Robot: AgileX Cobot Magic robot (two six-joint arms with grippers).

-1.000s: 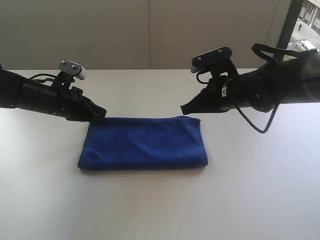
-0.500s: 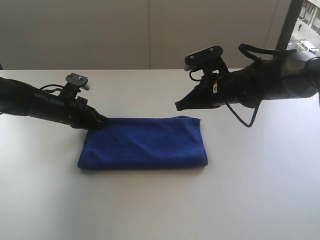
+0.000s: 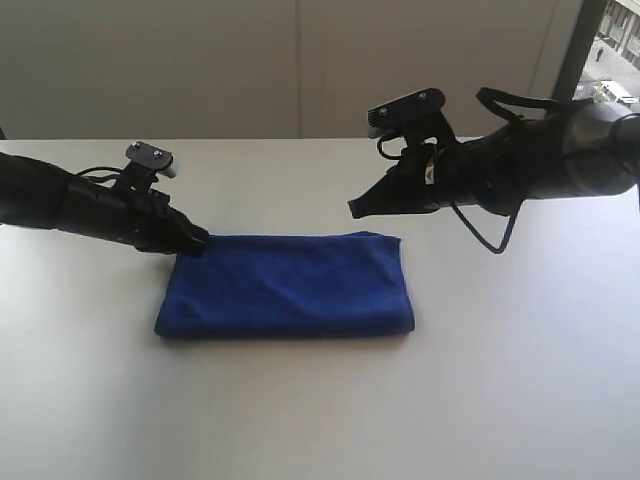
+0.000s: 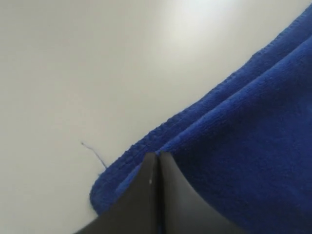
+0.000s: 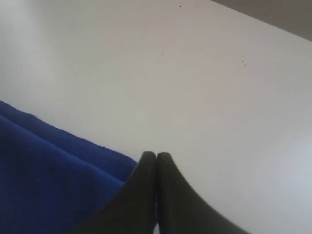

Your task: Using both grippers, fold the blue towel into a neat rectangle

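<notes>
Towel (image 3: 285, 285): folded rectangle, flat on desk (image 3: 500, 380).
Left jaws: closed, empty, at towel's far left corner.
Right jaws: closed, empty, raised near far right corner.

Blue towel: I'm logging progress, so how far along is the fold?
Done: the blue towel lies on the table as a flat rectangle, its stacked layers showing in the left wrist view. In hand: nothing; the left gripper is shut at a far corner, the right gripper shut and raised clear. Left: probably only pulling the arms away.
</notes>
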